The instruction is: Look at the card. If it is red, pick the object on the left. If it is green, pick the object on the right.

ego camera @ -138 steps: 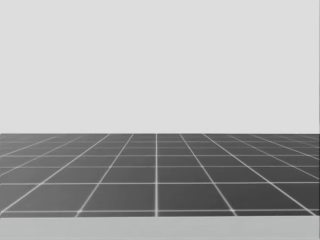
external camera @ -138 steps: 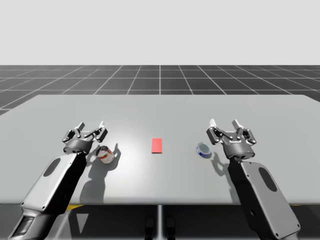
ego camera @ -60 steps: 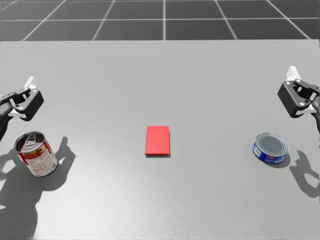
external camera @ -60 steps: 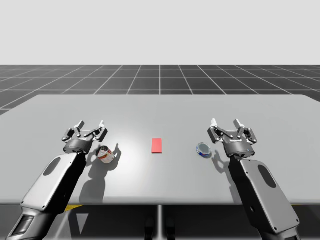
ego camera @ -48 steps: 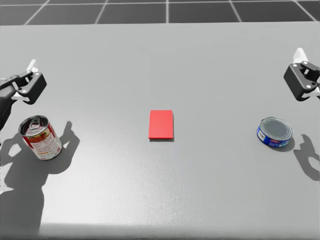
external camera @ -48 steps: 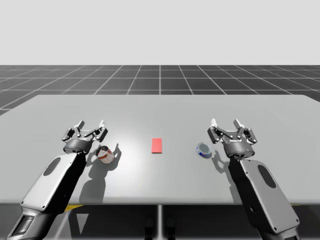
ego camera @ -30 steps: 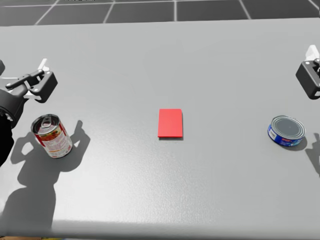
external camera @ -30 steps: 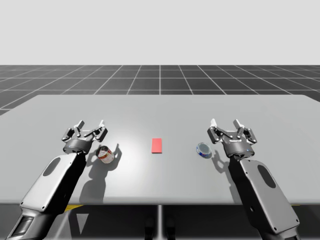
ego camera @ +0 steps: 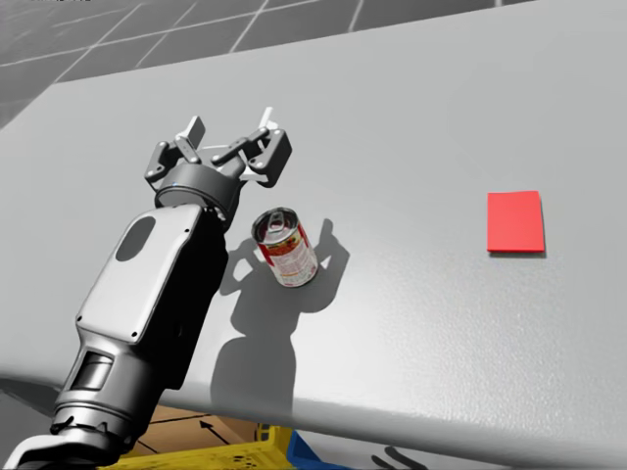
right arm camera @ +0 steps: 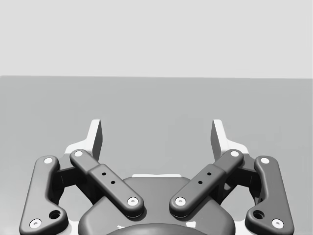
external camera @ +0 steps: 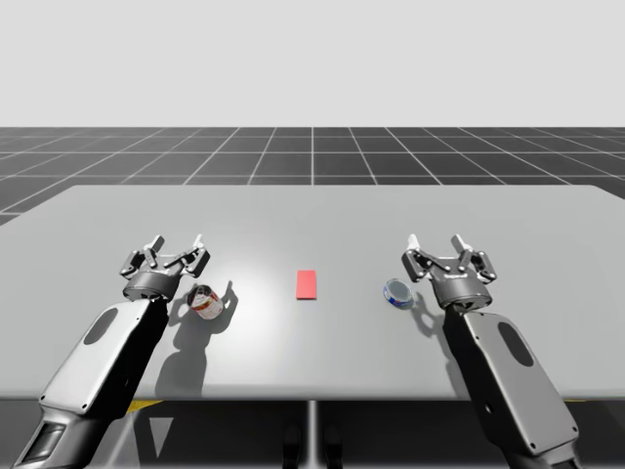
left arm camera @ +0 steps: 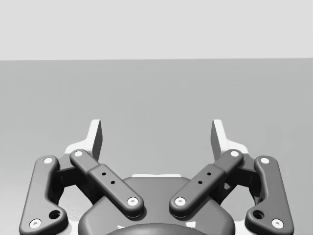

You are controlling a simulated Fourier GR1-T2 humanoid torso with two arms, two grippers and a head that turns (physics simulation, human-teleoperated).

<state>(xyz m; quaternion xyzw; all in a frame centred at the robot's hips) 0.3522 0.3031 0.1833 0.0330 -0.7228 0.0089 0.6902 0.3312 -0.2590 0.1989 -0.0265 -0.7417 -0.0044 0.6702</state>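
Grey tabletop stretches out over a dark gridded floor beneath a pale blank backdrop. From the high view, a flat red rectangular card lies near the middle, a red-and-white cylindrical tin can stands upright to its left, and a low round blue tin can sits to its right. My left gripper hovers just beside the red-and-white can, on the side away from the card, fingers spread. My right gripper hovers just beside the blue can, fingers likewise spread. The head view looks down on my left arm, its gripper splayed beyond the upright red-and-white can, with the card well apart to the right. The left wrist view has both fingers wide apart, nothing between them, bare table ahead. The right wrist view matches: fingers apart, gripping nothing.
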